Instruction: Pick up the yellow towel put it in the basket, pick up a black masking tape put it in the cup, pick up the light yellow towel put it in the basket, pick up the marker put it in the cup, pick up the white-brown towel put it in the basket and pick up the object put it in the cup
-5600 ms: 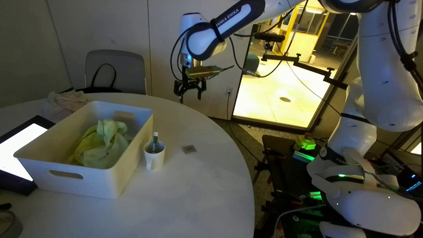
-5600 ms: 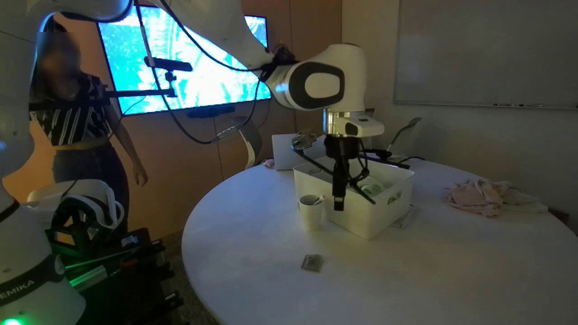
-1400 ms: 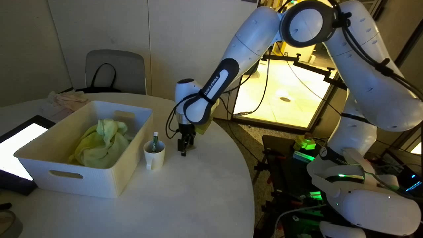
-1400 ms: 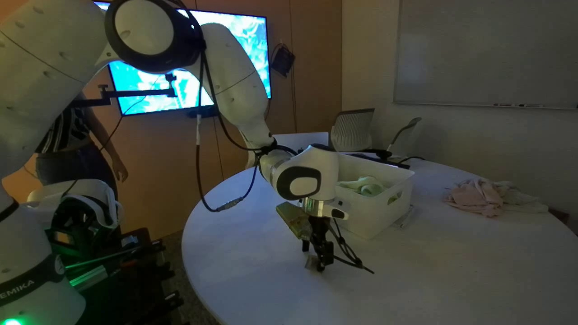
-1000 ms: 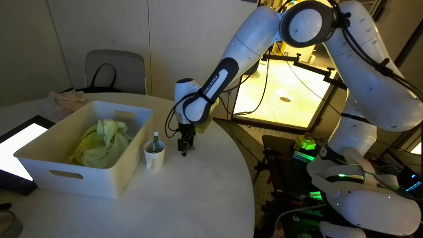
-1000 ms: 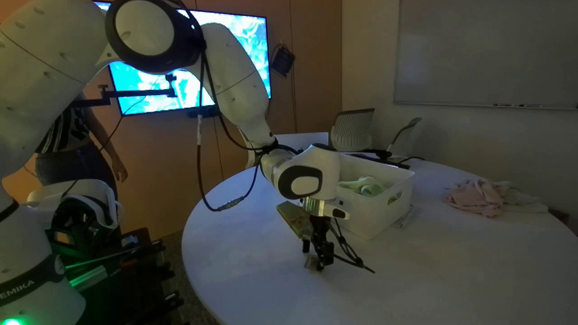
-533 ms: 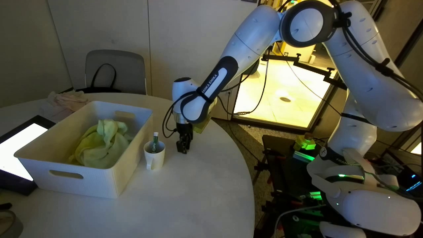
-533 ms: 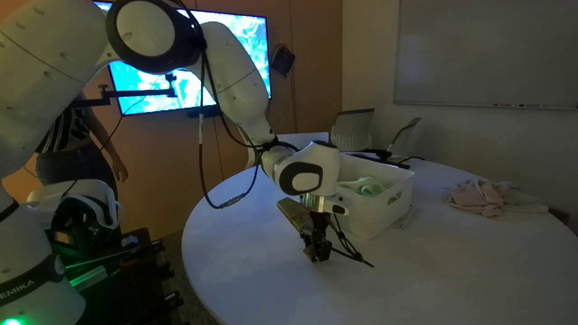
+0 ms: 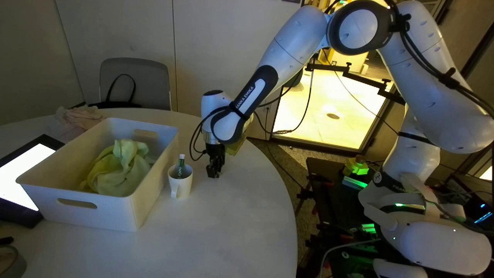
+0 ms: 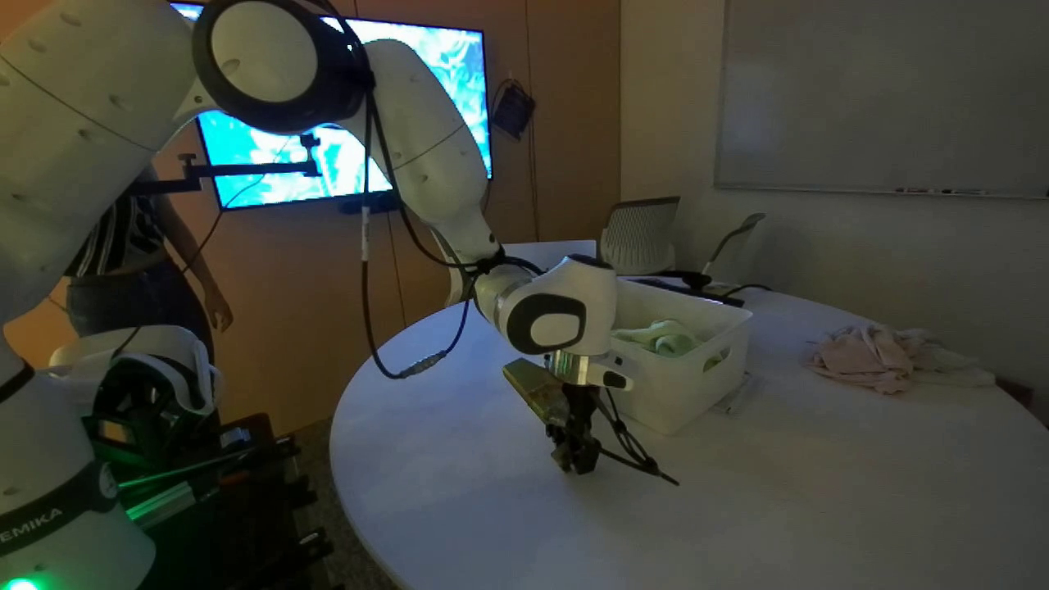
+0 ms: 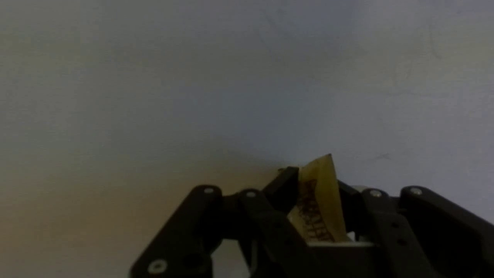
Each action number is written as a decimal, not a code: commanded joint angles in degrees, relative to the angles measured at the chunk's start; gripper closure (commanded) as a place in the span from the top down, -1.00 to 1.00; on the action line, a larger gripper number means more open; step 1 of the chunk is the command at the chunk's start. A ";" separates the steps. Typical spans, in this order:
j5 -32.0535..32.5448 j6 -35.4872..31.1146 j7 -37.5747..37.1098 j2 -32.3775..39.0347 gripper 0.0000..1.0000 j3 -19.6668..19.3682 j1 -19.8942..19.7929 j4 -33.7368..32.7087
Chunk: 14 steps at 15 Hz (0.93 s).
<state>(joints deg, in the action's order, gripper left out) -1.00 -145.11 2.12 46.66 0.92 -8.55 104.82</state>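
Note:
My gripper (image 11: 318, 179) is shut on a small yellowish packet (image 11: 318, 204) with dark print, the task's object, which stands folded upright between the fingers. In an exterior view the gripper (image 9: 214, 174) is low over the table, right of the white cup (image 9: 180, 190); whether the packet touches the table I cannot tell. The marker (image 9: 181, 166) leans upright in the cup. Inside the white basket (image 9: 112, 216) lie the yellow and light yellow towels (image 9: 123, 166), bunched together. A pinkish white-brown towel (image 10: 869, 360) is heaped on the table beyond the basket. The black masking tape is hidden or out of view.
A tablet with a bright screen (image 9: 27, 173) lies against the basket's far side from the cup. A grey ring-like thing (image 9: 15, 264) is cut off at the table's corner of view. Behind the table stands a chair (image 9: 150, 81). The arm blocks the cup in an exterior view.
My gripper came down from high above the table to the packet, then went from open around it to shut on it. It has since stayed still.

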 commanded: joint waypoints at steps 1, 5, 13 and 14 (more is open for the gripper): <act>-1.23 1.39 1.40 0.20 -0.93 0.12 0.02 -0.85; -0.92 1.12 0.95 -2.28 -0.94 0.01 0.74 1.11; -0.03 3.58 -1.29 -9.32 -0.94 -0.94 3.93 5.35; 0.36 4.18 -2.06 -10.56 -0.94 -1.34 4.76 6.08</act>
<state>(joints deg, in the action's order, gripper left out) -1.00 -142.94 1.89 41.33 0.85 -6.11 107.16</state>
